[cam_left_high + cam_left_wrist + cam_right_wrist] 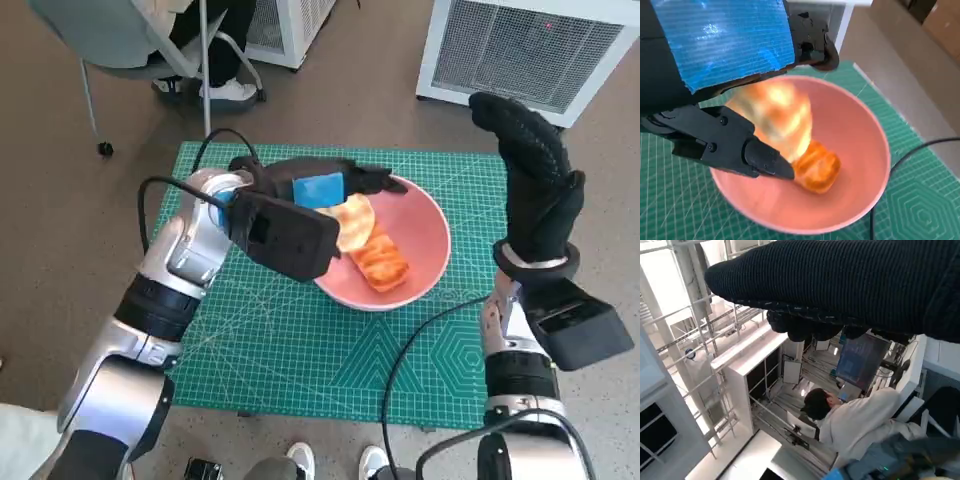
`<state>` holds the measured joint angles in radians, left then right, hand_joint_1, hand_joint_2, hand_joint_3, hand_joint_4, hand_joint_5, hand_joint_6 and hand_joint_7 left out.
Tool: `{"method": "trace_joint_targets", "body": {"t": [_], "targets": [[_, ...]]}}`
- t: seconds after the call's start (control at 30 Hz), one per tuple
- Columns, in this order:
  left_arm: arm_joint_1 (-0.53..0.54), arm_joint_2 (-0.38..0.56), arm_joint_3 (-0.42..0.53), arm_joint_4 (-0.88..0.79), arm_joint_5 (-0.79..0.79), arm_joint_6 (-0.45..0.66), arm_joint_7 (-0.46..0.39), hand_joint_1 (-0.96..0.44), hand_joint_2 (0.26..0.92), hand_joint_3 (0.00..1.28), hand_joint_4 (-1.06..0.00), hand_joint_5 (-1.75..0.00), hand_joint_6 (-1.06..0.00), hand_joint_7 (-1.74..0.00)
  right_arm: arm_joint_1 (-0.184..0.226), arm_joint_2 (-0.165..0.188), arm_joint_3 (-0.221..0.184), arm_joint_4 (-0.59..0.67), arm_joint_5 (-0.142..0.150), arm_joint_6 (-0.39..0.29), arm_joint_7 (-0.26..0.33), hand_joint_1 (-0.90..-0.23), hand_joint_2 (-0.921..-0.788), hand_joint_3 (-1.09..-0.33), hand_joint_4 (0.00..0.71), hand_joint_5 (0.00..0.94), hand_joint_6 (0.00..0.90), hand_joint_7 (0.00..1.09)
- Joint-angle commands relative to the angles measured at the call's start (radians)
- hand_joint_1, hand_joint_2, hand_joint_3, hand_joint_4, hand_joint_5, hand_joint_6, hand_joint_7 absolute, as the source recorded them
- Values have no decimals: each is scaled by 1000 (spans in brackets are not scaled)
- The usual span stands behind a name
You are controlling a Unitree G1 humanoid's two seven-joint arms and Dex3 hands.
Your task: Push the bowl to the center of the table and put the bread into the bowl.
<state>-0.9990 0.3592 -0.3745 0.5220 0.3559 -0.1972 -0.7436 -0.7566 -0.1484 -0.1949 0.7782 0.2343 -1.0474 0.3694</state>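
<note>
Blue-taped left hand [735, 75] over a pink bowl [860, 150] on a green mat [670, 210]. Pale bread [777, 117], blurred, between the black fingers [730, 145]. Orange-brown bread piece [815, 167] lying in the bowl, just beside one fingertip. Black cable [900, 170] past the rim.

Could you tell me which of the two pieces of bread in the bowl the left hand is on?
The paler, rounder bread, under the left hand. The darker orange bread lies beside it lower in the pink bowl, with no hand on it.
</note>
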Motion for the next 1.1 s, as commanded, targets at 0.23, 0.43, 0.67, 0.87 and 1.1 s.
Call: {"method": "trace_joint_targets", "body": {"t": [0.23, 0.43, 0.67, 0.87, 1.1], "targets": [[40, -8, 105, -34, -90, -93, 106, -391, 915, 37, -82, -22, -96, -314, -3, -3, 2, -8, 42, 32, 27, -592, -921, -756, 369, 0, 197, 342], [74, -49, 203, -20, -158, -208, 267, -377, 920, 160, -285, -26, -283, -291, -19, 2, 3, -13, 63, 48, 40, -592, -921, -749, 365, 0, 200, 336], [130, -119, 307, -30, -255, -311, 420, -386, 921, 192, -410, -37, -384, -285, -24, 11, 8, -60, 78, 90, 39, -595, -921, -721, 374, 5, 220, 332], [183, -178, 360, -91, -378, -353, 442, -437, 921, 291, -381, -9, -327, -235, -20, 16, 12, -107, 76, 116, 30, -590, -921, -720, 384, 8, 238, 334], [261, -261, 392, -213, -539, -342, 435, -404, 921, 392, -305, -3, -115, -499, -25, 11, 16, -140, 38, 127, 4, -586, -921, -732, 385, 6, 243, 331]]}}
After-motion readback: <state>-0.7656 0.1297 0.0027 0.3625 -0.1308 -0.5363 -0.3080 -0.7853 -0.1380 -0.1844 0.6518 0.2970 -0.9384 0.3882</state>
